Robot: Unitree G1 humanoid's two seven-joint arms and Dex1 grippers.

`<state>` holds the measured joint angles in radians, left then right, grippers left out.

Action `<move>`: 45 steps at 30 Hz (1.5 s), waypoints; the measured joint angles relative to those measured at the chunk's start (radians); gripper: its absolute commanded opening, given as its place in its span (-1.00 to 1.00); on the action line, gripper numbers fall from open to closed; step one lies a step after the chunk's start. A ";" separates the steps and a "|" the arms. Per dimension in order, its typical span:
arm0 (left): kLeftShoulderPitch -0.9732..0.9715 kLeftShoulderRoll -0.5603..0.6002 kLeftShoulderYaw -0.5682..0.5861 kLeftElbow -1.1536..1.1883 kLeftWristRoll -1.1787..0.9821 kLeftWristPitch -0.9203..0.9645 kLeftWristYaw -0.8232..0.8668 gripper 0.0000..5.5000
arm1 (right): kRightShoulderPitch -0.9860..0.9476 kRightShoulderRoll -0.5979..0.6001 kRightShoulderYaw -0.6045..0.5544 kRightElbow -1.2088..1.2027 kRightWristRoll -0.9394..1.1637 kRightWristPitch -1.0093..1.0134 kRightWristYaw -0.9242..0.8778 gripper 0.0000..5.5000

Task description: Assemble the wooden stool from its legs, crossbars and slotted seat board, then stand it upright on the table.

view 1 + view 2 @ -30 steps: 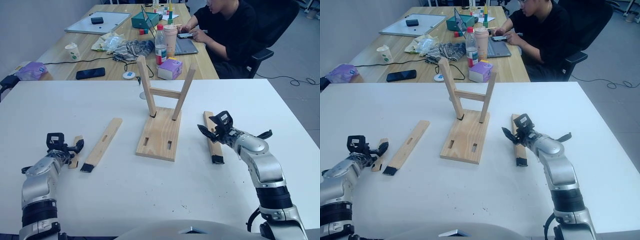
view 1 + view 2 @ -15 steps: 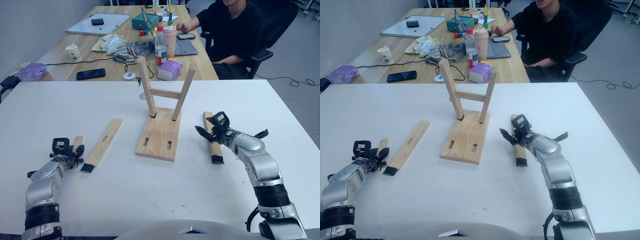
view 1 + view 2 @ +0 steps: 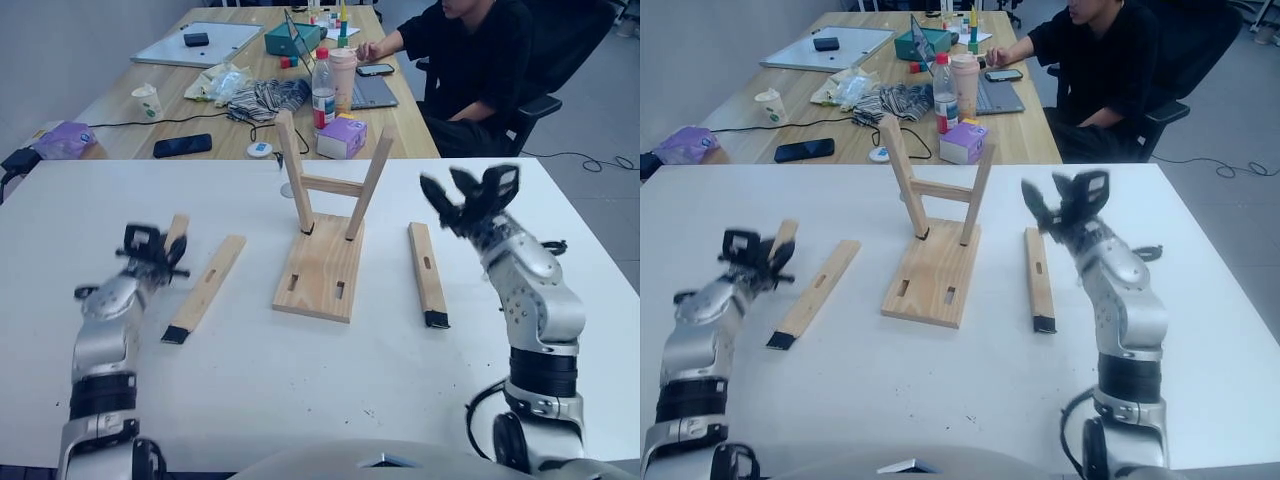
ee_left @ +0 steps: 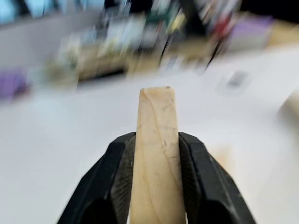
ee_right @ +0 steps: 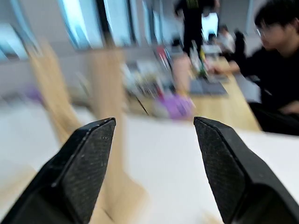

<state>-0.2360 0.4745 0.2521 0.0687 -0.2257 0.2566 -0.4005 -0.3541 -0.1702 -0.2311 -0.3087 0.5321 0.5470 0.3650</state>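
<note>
While the left claw (image 3: 151,244) clamps a short crossbar (image 3: 177,228) above the desk's (image 3: 300,400) left side, the right claw (image 3: 467,189) hangs open in free air. Mid-desk lies the seat board (image 3: 318,282), two legs (image 3: 293,180) standing in it, a loose leg (image 3: 426,270) flat either side.

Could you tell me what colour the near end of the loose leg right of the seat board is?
Black end cap, clearest in left eye view.

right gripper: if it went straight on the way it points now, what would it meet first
Likely nothing near: the open right gripper points past the upright stool leg toward the purple box on the far desk. Depth is unclear; it might clip that leg.
</note>
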 measured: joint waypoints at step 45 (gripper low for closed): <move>0.012 -0.157 -0.326 -0.431 -0.021 -0.307 -0.151 -0.54 | -0.111 0.239 0.161 -0.015 0.834 0.281 -0.479 -0.70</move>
<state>-0.2244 0.3176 -0.0735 -0.3626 -0.2463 -0.0502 -0.5511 -0.4649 0.0688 -0.0698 -0.3236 1.3662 0.8285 -0.1142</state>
